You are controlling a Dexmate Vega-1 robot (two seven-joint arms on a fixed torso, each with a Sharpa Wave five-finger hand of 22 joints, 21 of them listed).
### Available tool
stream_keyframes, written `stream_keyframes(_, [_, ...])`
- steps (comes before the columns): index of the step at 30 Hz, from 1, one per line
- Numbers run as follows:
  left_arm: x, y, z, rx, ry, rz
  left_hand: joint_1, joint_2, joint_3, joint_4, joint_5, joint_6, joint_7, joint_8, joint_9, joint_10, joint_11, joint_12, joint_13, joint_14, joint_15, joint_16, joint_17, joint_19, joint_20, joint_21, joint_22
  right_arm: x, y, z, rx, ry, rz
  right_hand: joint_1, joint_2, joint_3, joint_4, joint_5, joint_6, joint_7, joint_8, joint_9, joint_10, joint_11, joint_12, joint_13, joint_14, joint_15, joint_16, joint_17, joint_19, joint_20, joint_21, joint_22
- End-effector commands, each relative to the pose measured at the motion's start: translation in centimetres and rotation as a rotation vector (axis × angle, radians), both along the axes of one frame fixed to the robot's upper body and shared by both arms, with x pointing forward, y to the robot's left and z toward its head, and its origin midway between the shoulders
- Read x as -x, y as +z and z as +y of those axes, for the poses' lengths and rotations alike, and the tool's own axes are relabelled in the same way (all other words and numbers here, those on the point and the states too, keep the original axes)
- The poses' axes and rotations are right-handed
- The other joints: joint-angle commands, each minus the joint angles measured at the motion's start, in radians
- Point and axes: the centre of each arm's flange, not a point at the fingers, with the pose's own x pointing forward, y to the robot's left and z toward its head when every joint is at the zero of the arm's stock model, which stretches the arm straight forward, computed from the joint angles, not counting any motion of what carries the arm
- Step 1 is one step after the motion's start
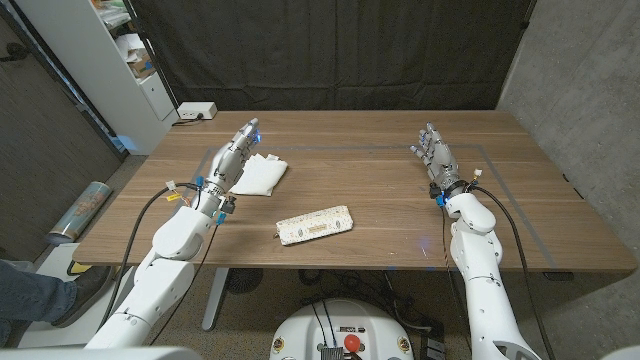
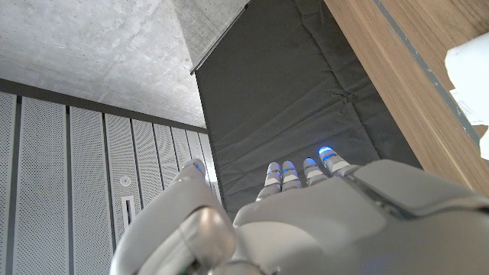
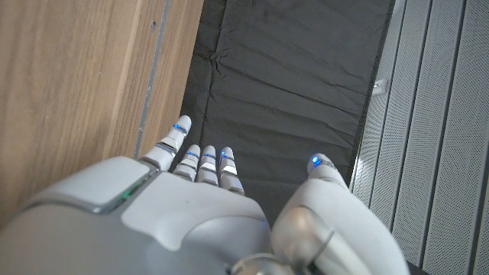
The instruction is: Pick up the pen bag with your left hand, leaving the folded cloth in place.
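cloth (image 1: 262, 174) beside left hand (image 1: 236, 155) | pen bag (image 1: 315, 224) nearer, unblocked | both hands empty, fingers apart

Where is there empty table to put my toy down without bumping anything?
Bare wood lies between the pen bag and the right hand, and along the far edge behind both hands, right of the white box. The near edge in front of the pen bag is bare too. It is crowded on the robot's left, where the left hand sits beside the folded cloth.

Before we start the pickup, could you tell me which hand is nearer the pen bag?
Left. The left hand is beside the cloth, just behind the pen bag; the right hand is farther off.
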Motion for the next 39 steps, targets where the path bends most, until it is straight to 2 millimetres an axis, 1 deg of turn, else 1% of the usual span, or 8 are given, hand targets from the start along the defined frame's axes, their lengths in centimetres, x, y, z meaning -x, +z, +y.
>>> stream_keyframes(1, [0.3,-0.1,-0.7,-0.017,-0.002,-0.042,0.014,-0.001,0.002,-0.005,-0.002,0.007,-0.002,0.008,0.004,0.004,0.002,0.001,-0.001,-0.001,0.003,0.005,0.002,-0.102,0.005,-0.002,0.004,0.2,0.1,-0.4,-0.029,-0.013,-0.016,-0.001,0.011,-0.005,0.003,0.005,0.008,0.003,-0.004,0.005,0.005,0.002,-0.006,0.005,0.003,0.003,0.008,0.001,0.008,0.002,-0.002,0.002])
stream_keyframes(7, [0.5,-0.3,-1.4,-0.035,-0.018,-0.049,0.016,0.000,0.002,-0.007,-0.003,0.008,-0.004,0.008,0.004,0.006,0.001,0.001,-0.001,0.000,0.002,0.005,0.002,-0.101,0.005,-0.004,0.004,0.4,-0.1,-0.7,-0.040,-0.016,-0.017,-0.001,0.011,-0.006,0.002,0.006,0.009,0.002,-0.004,0.005,0.007,0.002,-0.008,0.005,0.003,0.003,0.008,0.000,0.009,0.002,-0.005,0.002])
stream_keyframes(19, [1.7,-1.1,-2.5,-0.079,-0.021,-0.079,0.019,0.001,0.002,-0.011,-0.004,0.011,-0.003,0.008,0.004,0.009,0.004,0.001,-0.001,0.002,0.002,0.005,0.002,-0.101,0.008,-0.009,0.004,0.6,-0.2,-0.8,-0.044,-0.016,-0.021,-0.001,0.012,-0.007,0.002,0.008,0.009,0.002,-0.004,0.005,0.009,0.002,-0.011,0.005,0.004,0.003,0.008,-0.001,0.012,0.002,-0.011,0.002])
stream_keyframes(23, [2.3,-1.3,-2.6,-0.091,-0.004,-0.099,0.020,0.001,0.002,-0.012,-0.005,0.011,-0.004,0.007,0.004,0.010,0.003,0.001,-0.001,0.002,0.002,0.005,0.002,-0.100,0.009,-0.010,0.004,0.7,-0.2,-0.7,-0.045,-0.014,-0.025,-0.001,0.012,-0.008,0.002,0.008,0.010,0.002,-0.005,0.005,0.010,-0.001,-0.012,0.005,0.004,0.003,0.008,-0.002,0.013,0.002,-0.013,0.002])
stream_keyframes(30, [3.3,-1.7,-2.9,-0.146,0.030,-0.119,0.022,0.002,0.002,-0.014,-0.006,0.011,-0.006,0.007,0.004,0.010,0.002,0.001,-0.001,0.002,0.001,0.004,0.002,-0.103,0.012,-0.015,0.005,0.8,-0.1,-0.5,-0.047,-0.010,-0.030,-0.002,0.013,-0.010,0.002,0.010,0.010,0.001,-0.005,0.005,0.011,0.001,-0.015,0.005,0.005,0.005,0.008,-0.003,0.013,0.003,-0.018,0.002])
stream_keyframes(39, [4.3,-2.3,-2.7,-0.149,0.068,-0.139,0.026,0.003,0.003,-0.018,-0.007,0.010,-0.006,0.006,0.004,0.007,-0.001,-0.002,-0.001,0.000,0.002,0.002,0.002,-0.107,0.012,-0.021,0.005,0.6,-0.3,-0.2,-0.049,-0.001,-0.030,-0.002,0.013,-0.011,0.001,0.011,0.010,0.000,-0.006,0.005,0.023,0.004,-0.013,0.006,0.006,0.004,0.008,-0.004,0.015,0.004,-0.023,0.002])
